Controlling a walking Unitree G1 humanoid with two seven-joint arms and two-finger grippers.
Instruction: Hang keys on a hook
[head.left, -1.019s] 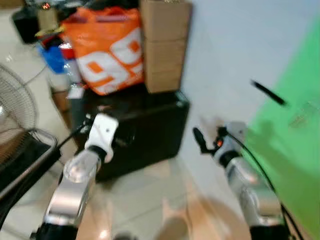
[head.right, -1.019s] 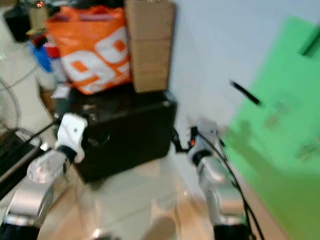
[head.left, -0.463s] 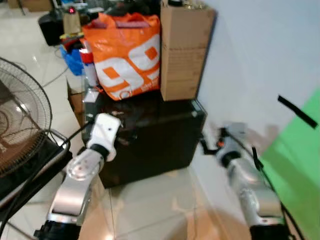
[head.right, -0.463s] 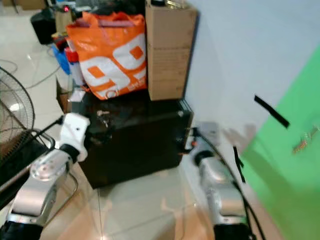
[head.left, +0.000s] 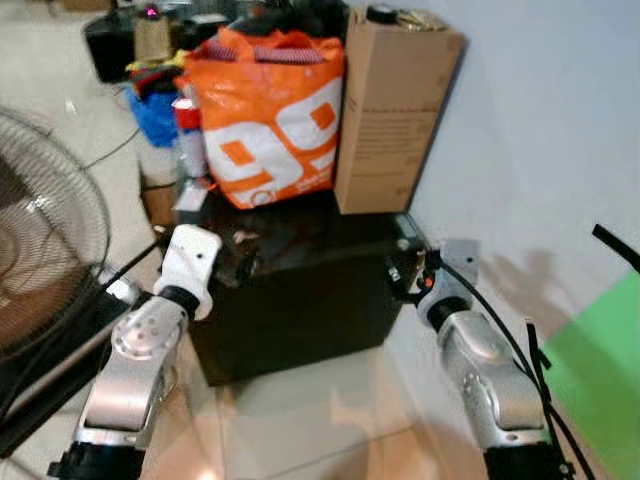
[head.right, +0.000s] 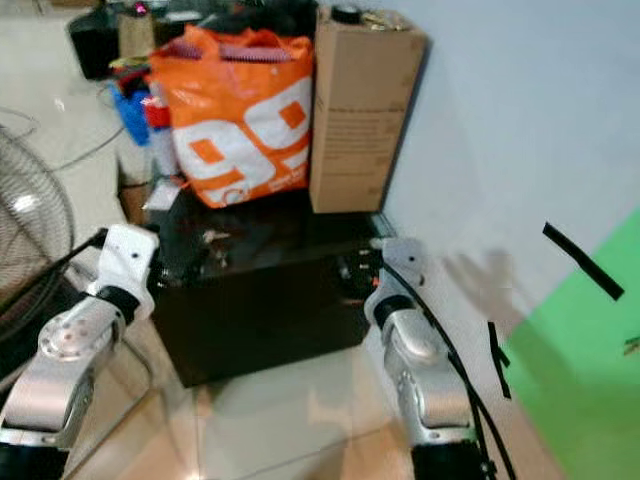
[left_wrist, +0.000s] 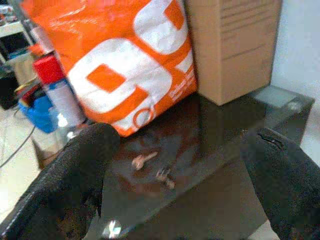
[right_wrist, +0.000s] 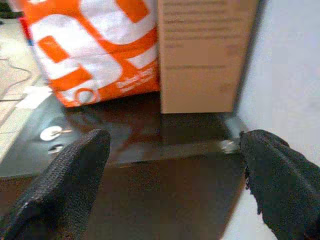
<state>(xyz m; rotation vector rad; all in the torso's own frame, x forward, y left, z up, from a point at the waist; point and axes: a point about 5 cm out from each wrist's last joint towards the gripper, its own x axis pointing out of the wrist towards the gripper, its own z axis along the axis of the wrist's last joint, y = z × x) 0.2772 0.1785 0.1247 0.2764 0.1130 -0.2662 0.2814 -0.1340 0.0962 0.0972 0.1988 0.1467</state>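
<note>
1. Since a second ago the view has swung left and sharpened: the green panel (head.left: 600, 350) has slid toward the right edge, the black bench (head.left: 300, 290) now sits centred, and both arms point at it. That is mostly the camera turning, not the things moving.
2. The left pincer (left_wrist: 190, 175) stands wide, its two fingers apart at either side of its wrist view, holding nothing, just before the bench's front left corner.
3. The right pincer (right_wrist: 175, 180) is likewise wide and empty, near the bench's front right corner by the wall.
4. The keys (left_wrist: 152, 167) lie on the dark glossy bench top, in front of the orange bag (head.left: 270, 115), between the left pincer's fingers as its camera sees them but not touched.
5. A box (head.left: 390, 110) stands beside the bag; a fan (head.left: 45, 260) is off to the left.
6. Step in hand, as I judge: approach before the pick. Next calls for reaching the left pincer down over the keys and closing; they lie flat and may slide on the glossy top.
</note>
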